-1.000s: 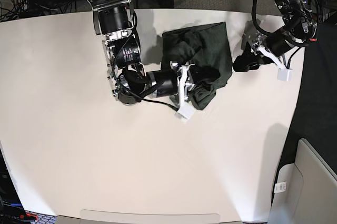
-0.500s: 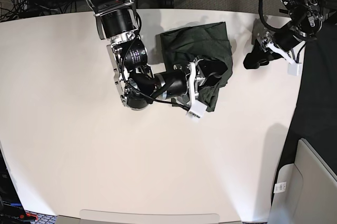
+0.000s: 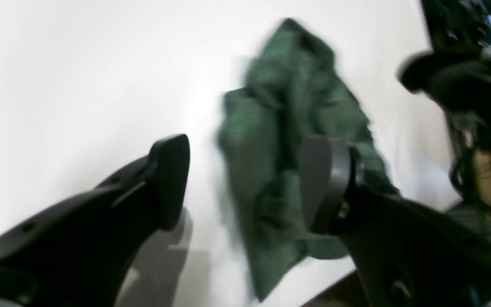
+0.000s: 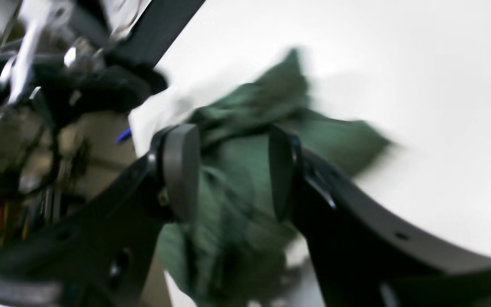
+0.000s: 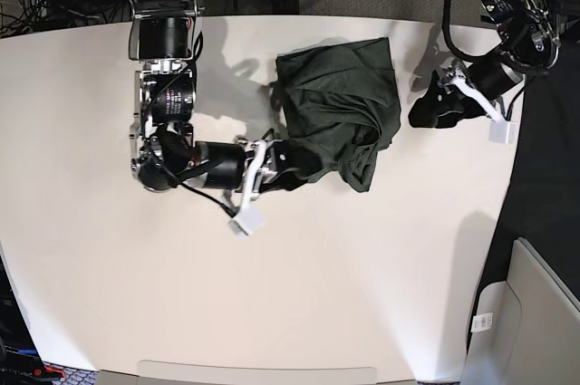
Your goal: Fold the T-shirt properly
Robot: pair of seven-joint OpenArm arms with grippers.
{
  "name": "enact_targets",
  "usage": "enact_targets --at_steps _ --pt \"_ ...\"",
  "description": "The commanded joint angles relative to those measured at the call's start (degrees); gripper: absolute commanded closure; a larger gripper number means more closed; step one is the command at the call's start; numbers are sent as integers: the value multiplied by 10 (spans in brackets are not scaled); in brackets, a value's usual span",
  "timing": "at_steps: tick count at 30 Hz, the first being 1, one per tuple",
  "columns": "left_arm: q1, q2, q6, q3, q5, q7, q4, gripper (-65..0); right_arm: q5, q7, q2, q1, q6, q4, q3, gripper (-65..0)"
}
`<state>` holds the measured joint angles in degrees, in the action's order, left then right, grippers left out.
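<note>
The right gripper (image 5: 304, 172) is pulling back toward 9 o'clock: half a second earlier it was buried in the lower folds of the T-shirt (image 5: 340, 104), and now its tips are only reaching the garment's lower-left edge. The left gripper (image 5: 421, 113) is sitting slightly higher than before, at 3 o'clock of the shirt and apart from it. The shirt is lying bunched on the white table (image 5: 272, 294), toward 1 o'clock of centre.

The right wrist view is showing what the base view hides: the right gripper (image 4: 232, 170) has its jaws spread, green cloth (image 4: 245, 162) behind the gap, nothing pinched. The left wrist view is showing the left gripper (image 3: 245, 183) spread wide and empty, the shirt (image 3: 292, 128) beyond it.
</note>
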<state>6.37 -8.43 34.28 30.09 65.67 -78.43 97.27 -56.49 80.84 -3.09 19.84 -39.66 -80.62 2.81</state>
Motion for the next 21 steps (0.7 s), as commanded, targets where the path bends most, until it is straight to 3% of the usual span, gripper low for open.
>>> enact_targets --at_steps 1,7,21 --pt "-4 -4 1 -12 21 -3 11 -400 -8 -8 3 20 -3 -9 13 -269" --pt "4 10 1 -56 19 1 11 -400 4 -20 29 16 -3 -9 48 -269" --pt "29 21 -2 -57 19 27 22 -401 6 -22 30 4 -3 -6 48 -269"
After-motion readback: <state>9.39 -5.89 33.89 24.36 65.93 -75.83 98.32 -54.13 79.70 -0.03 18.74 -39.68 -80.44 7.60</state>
